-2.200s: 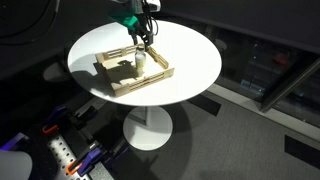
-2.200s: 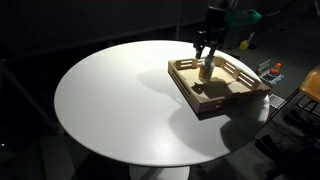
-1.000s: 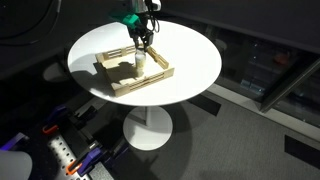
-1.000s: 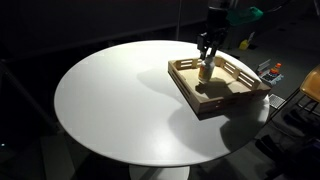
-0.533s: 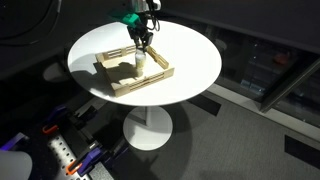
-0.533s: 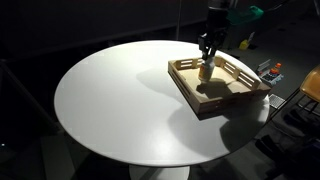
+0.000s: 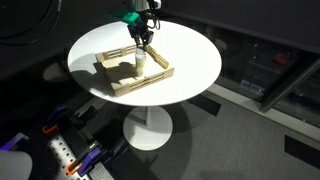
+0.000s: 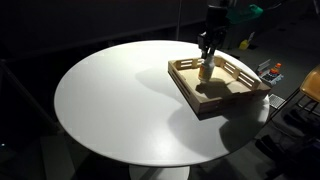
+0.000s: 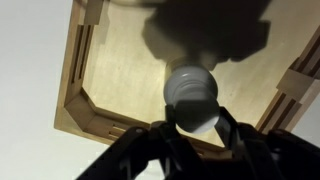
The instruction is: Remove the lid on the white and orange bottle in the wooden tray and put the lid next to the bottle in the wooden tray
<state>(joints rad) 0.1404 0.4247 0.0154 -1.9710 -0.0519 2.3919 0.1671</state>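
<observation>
The lid (image 9: 190,84) sits on the white and orange bottle (image 7: 141,62), which stands upright straight beneath the pincer (image 8: 206,52); in the wrist view its fingers have closed on either side of the cap. The wooden tray (image 8: 222,98) lies all round below, on the desk (image 8: 110,100). The grasp seems to be the step in hand: next the pincer should twist or lift without tipping the bottle.
</observation>
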